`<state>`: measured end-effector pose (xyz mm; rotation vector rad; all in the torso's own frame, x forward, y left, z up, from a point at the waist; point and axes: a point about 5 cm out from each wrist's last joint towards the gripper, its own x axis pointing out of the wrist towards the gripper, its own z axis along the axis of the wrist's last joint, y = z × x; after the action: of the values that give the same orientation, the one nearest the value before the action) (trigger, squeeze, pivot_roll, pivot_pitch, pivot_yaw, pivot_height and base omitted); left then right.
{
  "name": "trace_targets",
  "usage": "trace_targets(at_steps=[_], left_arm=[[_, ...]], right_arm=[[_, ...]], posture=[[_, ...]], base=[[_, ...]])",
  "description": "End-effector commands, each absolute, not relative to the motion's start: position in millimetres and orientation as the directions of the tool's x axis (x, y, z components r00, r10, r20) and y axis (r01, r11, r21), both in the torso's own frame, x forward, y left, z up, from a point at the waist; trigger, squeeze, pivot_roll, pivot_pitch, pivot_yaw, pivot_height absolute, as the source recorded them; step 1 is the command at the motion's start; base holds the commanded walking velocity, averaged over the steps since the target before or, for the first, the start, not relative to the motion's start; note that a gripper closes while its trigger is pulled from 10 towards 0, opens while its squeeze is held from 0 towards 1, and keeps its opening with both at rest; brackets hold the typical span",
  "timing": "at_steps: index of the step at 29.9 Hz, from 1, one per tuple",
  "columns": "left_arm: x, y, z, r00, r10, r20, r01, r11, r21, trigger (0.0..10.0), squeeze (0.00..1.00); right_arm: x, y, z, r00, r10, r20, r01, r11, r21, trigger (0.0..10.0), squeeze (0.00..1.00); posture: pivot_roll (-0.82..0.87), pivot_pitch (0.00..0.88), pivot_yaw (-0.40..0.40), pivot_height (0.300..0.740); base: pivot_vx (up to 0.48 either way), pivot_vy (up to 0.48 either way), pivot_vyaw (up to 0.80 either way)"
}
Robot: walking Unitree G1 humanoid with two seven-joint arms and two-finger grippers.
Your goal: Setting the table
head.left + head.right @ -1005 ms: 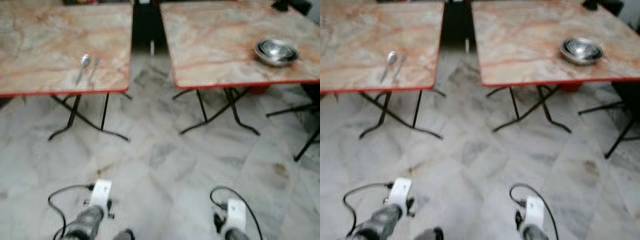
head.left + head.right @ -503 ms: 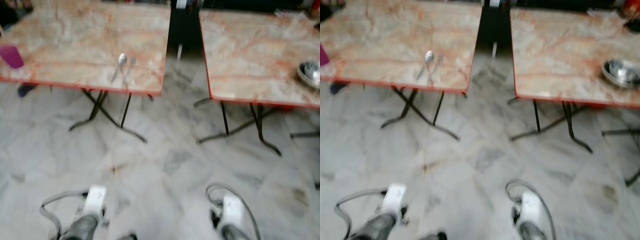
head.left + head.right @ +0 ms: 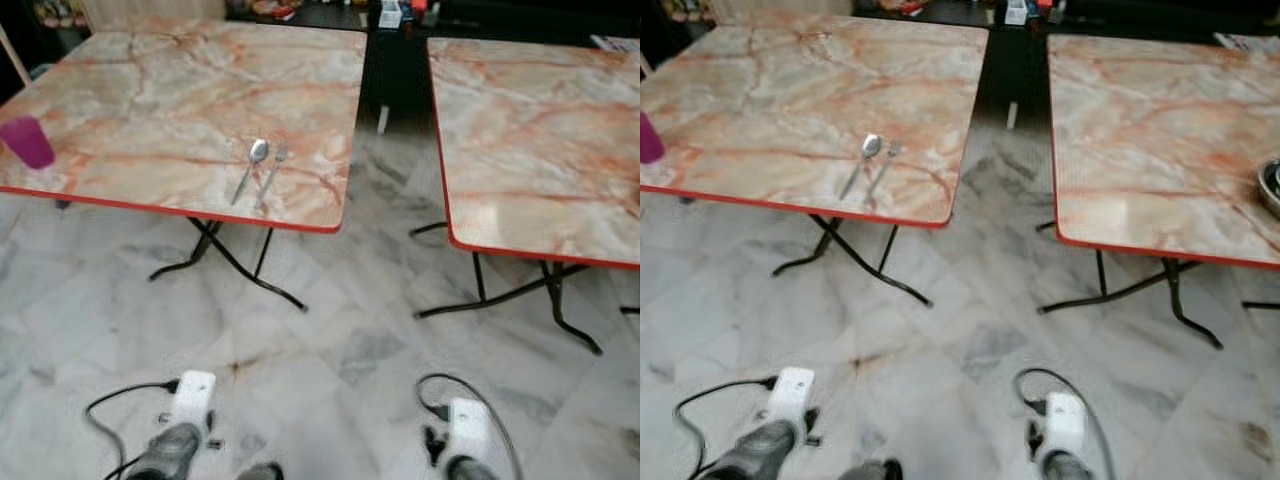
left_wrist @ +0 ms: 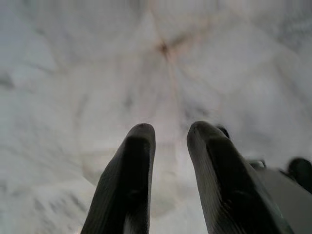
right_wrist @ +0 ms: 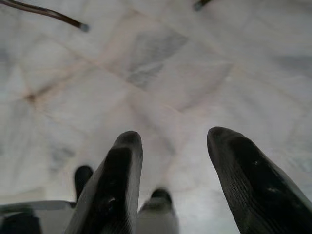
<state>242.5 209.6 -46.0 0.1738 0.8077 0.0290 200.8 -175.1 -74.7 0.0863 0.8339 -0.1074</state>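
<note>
view now swung left, marble tables [image 3: 180,120] nearer over grey tiles [image 3: 330,350]; both hands [image 4: 168,134] [image 5: 173,139] released

Head down-forward; wrists toward floor [image 4: 73,58]

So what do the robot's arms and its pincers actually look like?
Each silver-grey arm ends in a white block with a looping black cable: left arm, right arm. The left gripper and right gripper each have two long, rounded black fingers with a finely ribbed surface.
</note>
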Motion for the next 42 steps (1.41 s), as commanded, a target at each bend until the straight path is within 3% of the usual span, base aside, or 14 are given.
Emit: trace_targets(at_steps=[1,42], left_arm=[[239.2,203.9,-49.7,0.675,0.075,-0.734,0.056,0.987,0.153,10.0,0.00],[243.7,201.8,-46.8,0.687,0.053,-0.725,0.107,0.979,0.173,10.0,0.00]], right_arm=[[193.1,-187.3,-77.7,0.645,-0.097,-0.758,0.170,0.985,0.019,10.0,0.00],[195.8,-182.0,-77.0,0.649,-0.082,-0.757,0.160,0.987,0.031,10.0,0.00]], posture=[[0.03,0.139,-0.018,0.740],[0.03,0.106,-0.005,0.740]], base=[[0.285,0.386,0.00],[0.013,0.446,0.00]])
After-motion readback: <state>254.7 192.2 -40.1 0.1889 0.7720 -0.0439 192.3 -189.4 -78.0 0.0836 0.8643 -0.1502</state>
